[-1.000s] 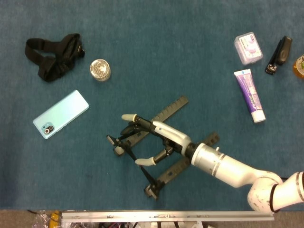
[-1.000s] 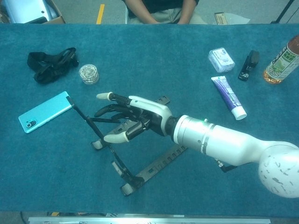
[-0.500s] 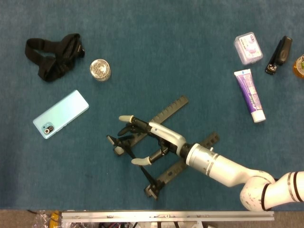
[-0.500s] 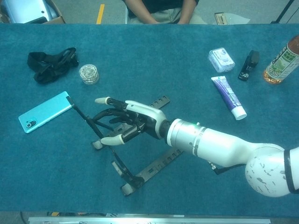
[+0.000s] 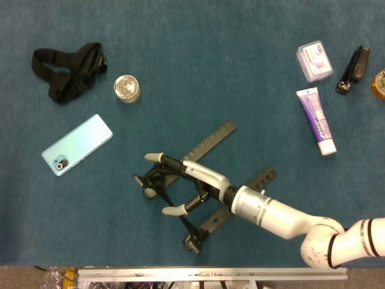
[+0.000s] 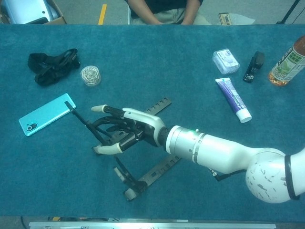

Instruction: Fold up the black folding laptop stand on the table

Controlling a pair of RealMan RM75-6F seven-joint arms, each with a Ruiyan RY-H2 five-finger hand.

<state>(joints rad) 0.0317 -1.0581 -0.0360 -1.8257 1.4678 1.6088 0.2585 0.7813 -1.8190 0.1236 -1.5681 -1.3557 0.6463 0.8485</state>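
Observation:
The black folding laptop stand (image 5: 210,137) (image 6: 157,105) lies spread open near the table's front middle, its two notched rails angled up to the right and its thin struts raised at the left end. My right hand (image 5: 185,182) (image 6: 127,130) reaches in from the lower right and lies over those struts. Its fingers are spread, with a pale fingertip (image 6: 98,108) beyond the struts on the far side and the thumb tip (image 6: 102,149) on the near side. The darker fingers touch the struts; no firm grip shows. My left hand appears in neither view.
A teal phone (image 5: 77,144) lies left of the stand, with a black strap (image 5: 69,69) and a small round jar (image 5: 127,88) behind it. At the right are a toothpaste tube (image 5: 317,120), a small box (image 5: 314,60), a stapler (image 5: 353,69) and a bottle (image 6: 286,59). A person (image 6: 162,12) sits across the table.
My right hand has slid left and a little nearer over the stand's struts, and the forearm followed. The stand's left end shifted slightly left with it.

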